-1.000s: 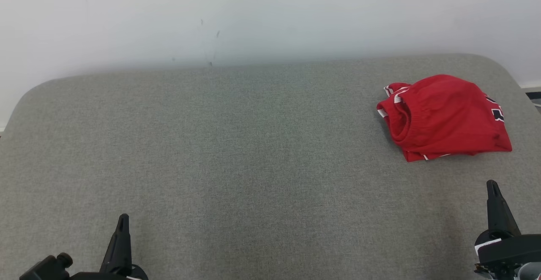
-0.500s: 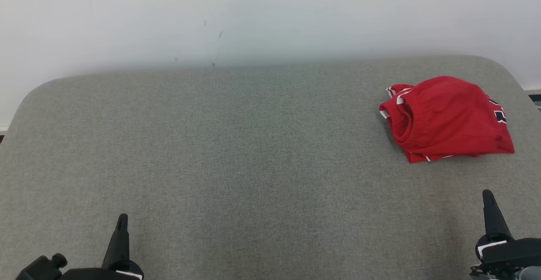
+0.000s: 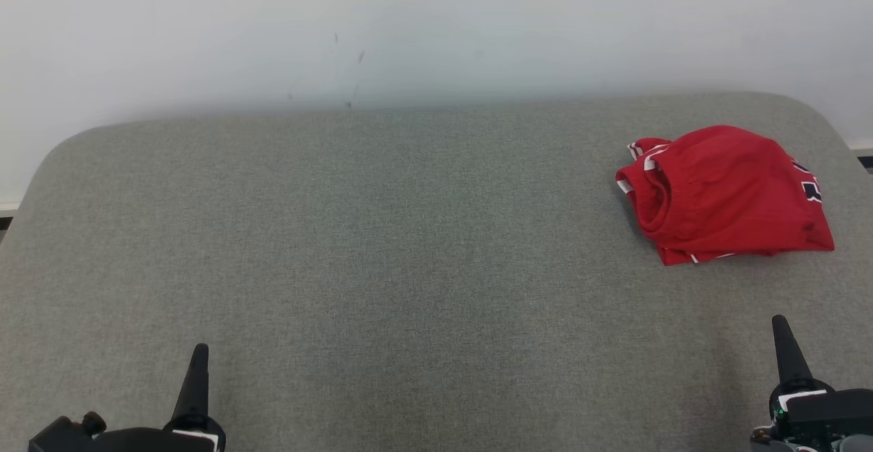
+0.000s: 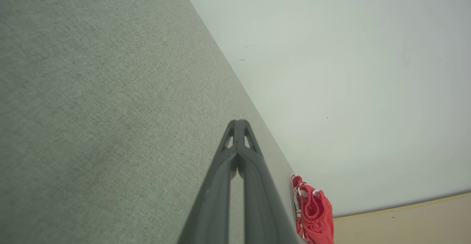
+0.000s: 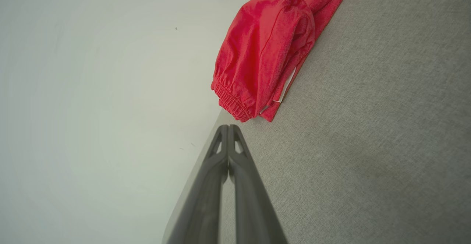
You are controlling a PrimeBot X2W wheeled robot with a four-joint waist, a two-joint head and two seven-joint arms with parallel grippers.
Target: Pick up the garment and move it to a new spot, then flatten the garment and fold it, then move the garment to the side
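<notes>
Garment: red fabric garment [image 3: 723,193], folded into a bundle, white-and-dark trim, gathered elastic edge, lying on grey fabric surface [image 3: 382,234].
Left gripper [image 4: 238,124]: fingers together, empty.
Right gripper [image 5: 229,128]: fingers together, empty.

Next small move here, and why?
Probably just settle the right pincer back to rest, no new grasp: the red garment already lies folded at the grey table's right side, and it and the left pincer are shut, clear of the cloth.

A grey fabric surface [image 3: 382,234] with rounded corners meets a scuffed white wall [image 3: 477,22].
</notes>
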